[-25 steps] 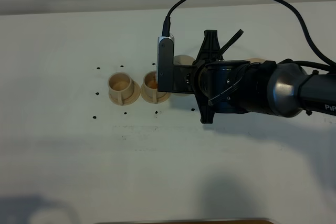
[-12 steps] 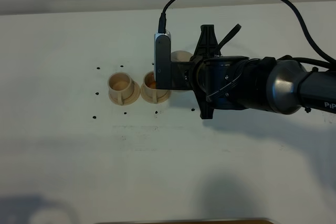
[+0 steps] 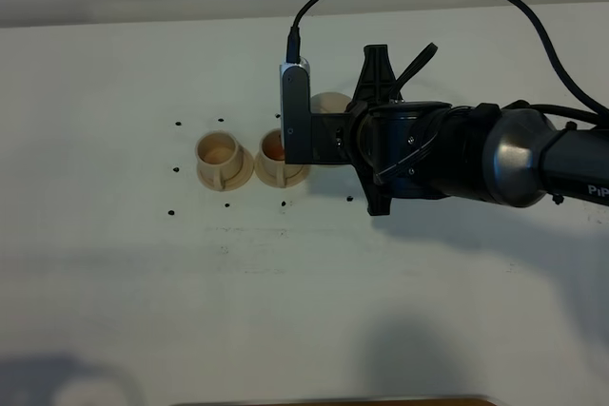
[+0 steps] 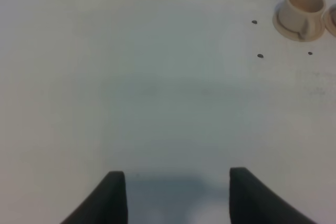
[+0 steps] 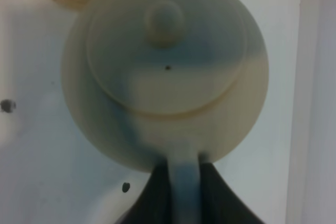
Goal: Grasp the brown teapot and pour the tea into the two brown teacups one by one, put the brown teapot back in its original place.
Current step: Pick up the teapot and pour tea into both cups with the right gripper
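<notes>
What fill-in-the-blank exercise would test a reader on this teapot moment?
1. The right hand grips the brown teapot by its ____.
2. The left hand hovers ____, holding nothing.
3. The table bears ____ teacups.
Missing words: handle; open; two.

A white table [image 3: 114, 273] is seen, marked with small black dots [image 3: 176, 170] that are set well apart.
</notes>
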`<act>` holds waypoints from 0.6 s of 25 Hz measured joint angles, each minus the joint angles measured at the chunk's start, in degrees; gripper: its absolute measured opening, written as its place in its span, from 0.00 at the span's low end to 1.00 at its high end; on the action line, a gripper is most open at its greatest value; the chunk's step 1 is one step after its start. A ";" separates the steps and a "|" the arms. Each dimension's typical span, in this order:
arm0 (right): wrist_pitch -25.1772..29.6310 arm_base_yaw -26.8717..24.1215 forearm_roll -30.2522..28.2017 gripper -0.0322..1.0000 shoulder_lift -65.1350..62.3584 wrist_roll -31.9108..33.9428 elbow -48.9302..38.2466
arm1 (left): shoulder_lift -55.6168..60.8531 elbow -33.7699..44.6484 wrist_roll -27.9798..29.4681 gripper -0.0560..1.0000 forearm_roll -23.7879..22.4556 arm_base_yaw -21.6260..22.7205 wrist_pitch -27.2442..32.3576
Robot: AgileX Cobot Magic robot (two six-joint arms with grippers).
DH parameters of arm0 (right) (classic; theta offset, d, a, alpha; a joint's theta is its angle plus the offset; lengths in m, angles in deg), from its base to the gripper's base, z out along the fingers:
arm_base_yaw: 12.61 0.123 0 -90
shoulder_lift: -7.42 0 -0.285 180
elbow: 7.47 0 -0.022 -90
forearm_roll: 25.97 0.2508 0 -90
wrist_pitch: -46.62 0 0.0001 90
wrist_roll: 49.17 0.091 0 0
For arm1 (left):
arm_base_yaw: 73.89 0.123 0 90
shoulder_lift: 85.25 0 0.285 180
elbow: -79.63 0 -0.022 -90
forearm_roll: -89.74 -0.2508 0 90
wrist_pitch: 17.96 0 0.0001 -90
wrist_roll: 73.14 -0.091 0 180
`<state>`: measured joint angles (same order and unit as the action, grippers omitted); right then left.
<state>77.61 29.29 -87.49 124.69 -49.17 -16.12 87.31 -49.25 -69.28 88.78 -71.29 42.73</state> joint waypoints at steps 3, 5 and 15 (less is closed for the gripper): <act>0.15 0.00 0.00 0.11 0.00 -0.93 0.00 | 0.00 0.00 0.00 0.53 0.00 0.00 0.00; 0.59 0.00 0.00 0.11 0.00 -1.63 0.00 | 0.00 0.00 0.00 0.53 0.00 0.00 0.00; 1.16 0.00 0.00 0.11 0.00 -3.45 0.00 | 0.00 0.00 0.00 0.53 0.00 0.00 0.00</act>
<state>78.78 29.29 -87.49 124.69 -52.61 -16.12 87.31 -49.25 -69.28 88.78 -71.29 42.73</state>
